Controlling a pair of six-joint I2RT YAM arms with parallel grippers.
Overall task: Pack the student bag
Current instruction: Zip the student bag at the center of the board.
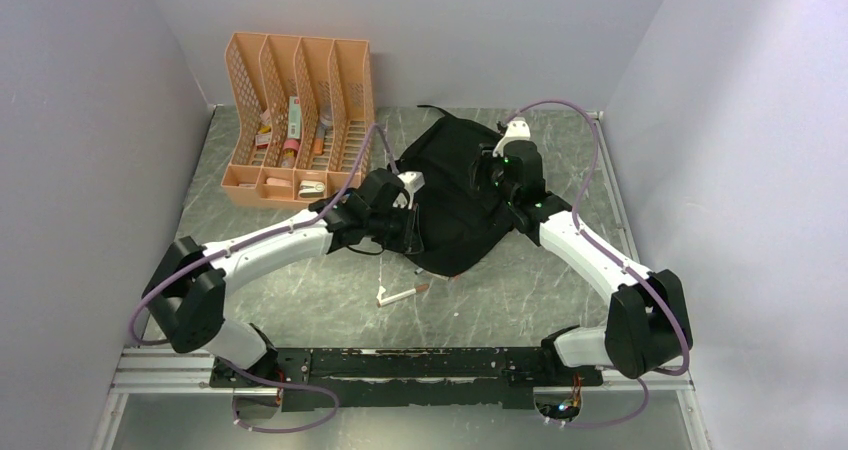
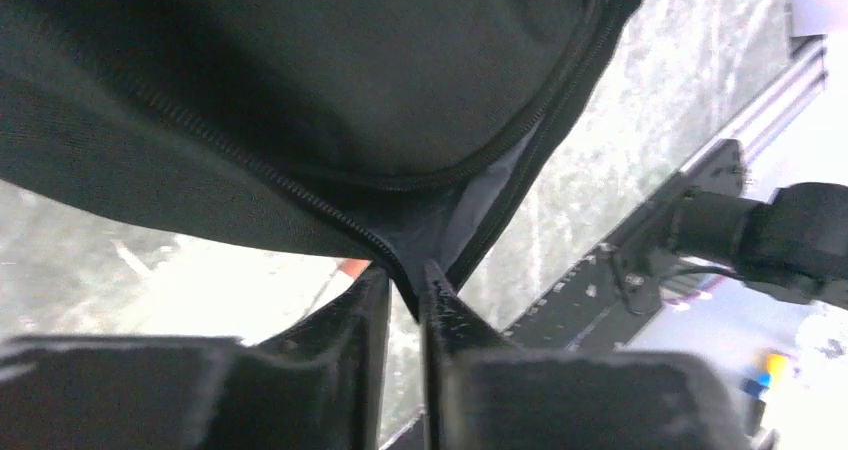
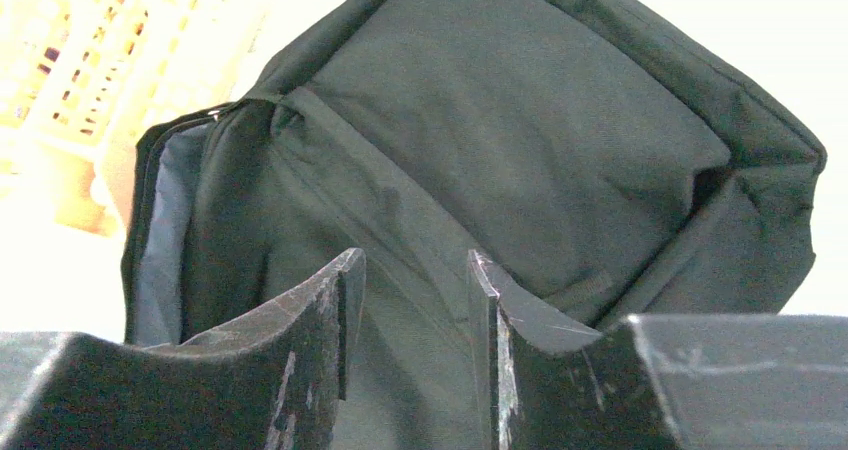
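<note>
The student bag [image 1: 455, 200], a black soft backpack, lies mid-table with its zipper partly open, showing grey lining [image 3: 160, 240]. My left gripper [image 1: 411, 230] is at the bag's near-left edge. In the left wrist view it [image 2: 407, 278] is shut on the bag's [image 2: 330, 70] zippered rim, a fold of fabric pinched between the fingertips. My right gripper [image 1: 490, 177] hovers over the bag's right half. The right wrist view shows it [image 3: 415, 260] open, its fingers apart above the bag's panel [image 3: 520, 120] with nothing between them.
An orange slotted desk organiser [image 1: 300, 120] with small items stands at the back left. A white pen with an orange tip [image 1: 401, 294] lies on the marble tabletop in front of the bag. The metal rail [image 1: 400, 362] with both arm bases runs along the near edge.
</note>
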